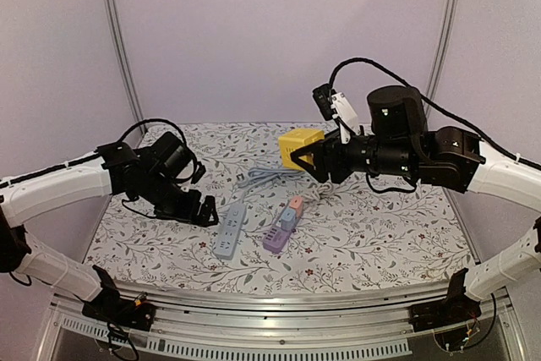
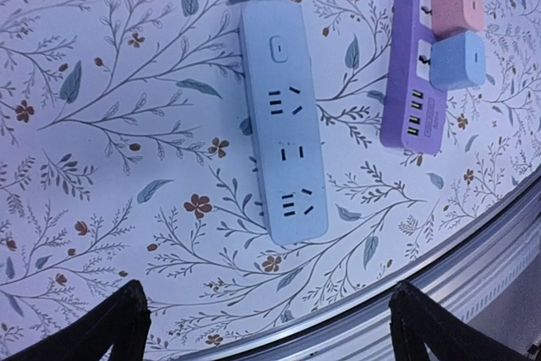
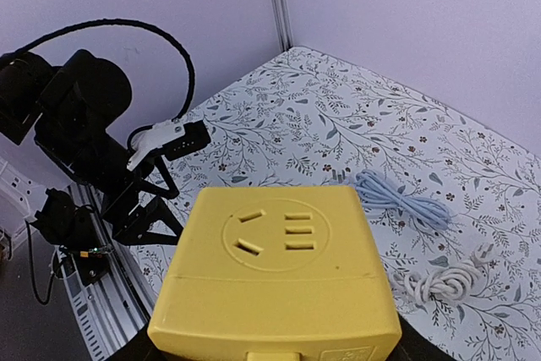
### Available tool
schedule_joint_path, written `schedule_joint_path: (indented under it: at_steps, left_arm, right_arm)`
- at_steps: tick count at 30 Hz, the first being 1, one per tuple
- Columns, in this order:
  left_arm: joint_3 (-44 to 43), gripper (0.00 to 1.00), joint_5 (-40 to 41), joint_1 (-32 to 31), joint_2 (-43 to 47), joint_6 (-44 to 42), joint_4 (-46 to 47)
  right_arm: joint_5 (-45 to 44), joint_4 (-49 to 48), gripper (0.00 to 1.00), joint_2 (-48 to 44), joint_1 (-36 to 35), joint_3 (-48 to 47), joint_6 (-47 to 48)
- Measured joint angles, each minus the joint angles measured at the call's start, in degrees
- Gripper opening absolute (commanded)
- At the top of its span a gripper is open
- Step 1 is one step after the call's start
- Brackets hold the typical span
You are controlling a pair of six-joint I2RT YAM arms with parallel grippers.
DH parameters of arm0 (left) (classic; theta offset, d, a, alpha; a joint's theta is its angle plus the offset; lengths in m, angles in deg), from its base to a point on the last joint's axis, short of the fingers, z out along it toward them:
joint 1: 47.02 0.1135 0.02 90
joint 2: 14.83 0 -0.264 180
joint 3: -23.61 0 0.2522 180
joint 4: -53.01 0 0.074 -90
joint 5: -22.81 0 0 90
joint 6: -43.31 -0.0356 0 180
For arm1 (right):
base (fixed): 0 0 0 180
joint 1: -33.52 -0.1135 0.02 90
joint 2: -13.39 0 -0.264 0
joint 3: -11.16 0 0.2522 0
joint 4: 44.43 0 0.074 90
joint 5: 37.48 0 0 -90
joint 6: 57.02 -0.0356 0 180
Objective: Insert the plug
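My right gripper [image 1: 303, 156] is shut on a yellow cube plug adapter [image 1: 300, 146] and holds it in the air above the back middle of the table; its socket face [image 3: 275, 238] shows in the lower middle of the right wrist view. A pale blue power strip [image 1: 230, 231] lies flat on the table and shows several empty sockets in the left wrist view [image 2: 285, 124]. My left gripper [image 1: 205, 209] is open and empty just left of the strip; its fingertips [image 2: 118, 327] frame the table's near edge.
A purple power strip [image 1: 277, 235] with a pink [image 2: 456, 8] and a blue adapter [image 2: 457, 62] plugged in lies right of the blue strip. Coiled blue [image 3: 397, 199] and white cables [image 3: 444, 281] lie at the back. A metal rail [image 2: 473, 268] edges the table.
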Motion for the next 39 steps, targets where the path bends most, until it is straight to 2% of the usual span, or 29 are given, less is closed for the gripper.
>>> schedule_joint_path:
  at_steps: [6, 13, 19, 24, 29, 31, 36, 39]
  left_arm:
    - [4.33, 0.99, 7.58, -5.22, -1.44, -0.63, 4.11]
    - [5.53, 0.97, 10.19, -8.28, -7.04, -0.72, 10.01]
    - [5.51, 0.92, 11.89, -9.70, -13.46, -0.61, 11.76]
    - [5.51, 0.82, 12.85, -10.62, -17.99, -0.72, 13.66]
    - [4.55, 0.79, 13.68, -12.35, -22.38, -1.73, 15.08]
    - [4.07, 0.72, 14.14, -12.87, -23.98, -1.95, 15.39]
    - [3.69, 0.42, 14.88, -13.62, -25.22, -2.47, 16.15]
    - [3.45, 0.37, 15.56, -14.34, -25.35, -2.80, 16.39]
  right_arm:
    - [-1.55, 4.55, 0.00, -1.31, 0.00, 0.00, -4.24]
    - [-1.40, 7.04, 0.00, -1.38, 0.00, 0.15, -6.16]
    - [-1.11, 7.80, 0.00, -1.38, 0.00, 0.15, -6.75]
    - [-0.96, 8.04, 0.00, -1.38, 0.00, 0.17, -7.50]
    - [-0.94, 8.39, 0.00, -1.38, 0.00, 0.17, -7.65]
    - [-0.96, 8.59, 0.00, -1.38, 0.00, 0.17, -7.65]
    - [-1.01, 8.96, 0.00, -1.38, 0.00, 0.39, -7.78]
    - [-1.09, 8.96, 0.00, -1.51, 0.00, 0.72, -8.07]
